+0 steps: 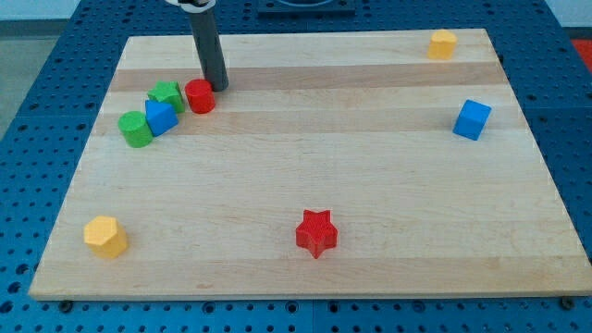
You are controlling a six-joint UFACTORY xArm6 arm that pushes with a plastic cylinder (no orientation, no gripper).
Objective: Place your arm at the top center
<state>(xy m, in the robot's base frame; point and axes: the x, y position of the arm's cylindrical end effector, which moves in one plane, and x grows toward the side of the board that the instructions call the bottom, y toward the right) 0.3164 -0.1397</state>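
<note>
Tip (218, 86) rests on wooden board (370, 166) over blue pegboard (46, 92).

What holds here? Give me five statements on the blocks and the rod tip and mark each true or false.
1. My tip is just to the view's right of the red cylinder. True.
2. The red star lies near the view's top edge. False: it lies near the view's bottom, about mid-width.
3. The blue cube stands alone at the view's right. True.
4. Both yellow blocks sit side by side. False: one yellow block is at the top right, the other yellow block at the bottom left.
5. Two green blocks cluster with a blue block. True.
</note>
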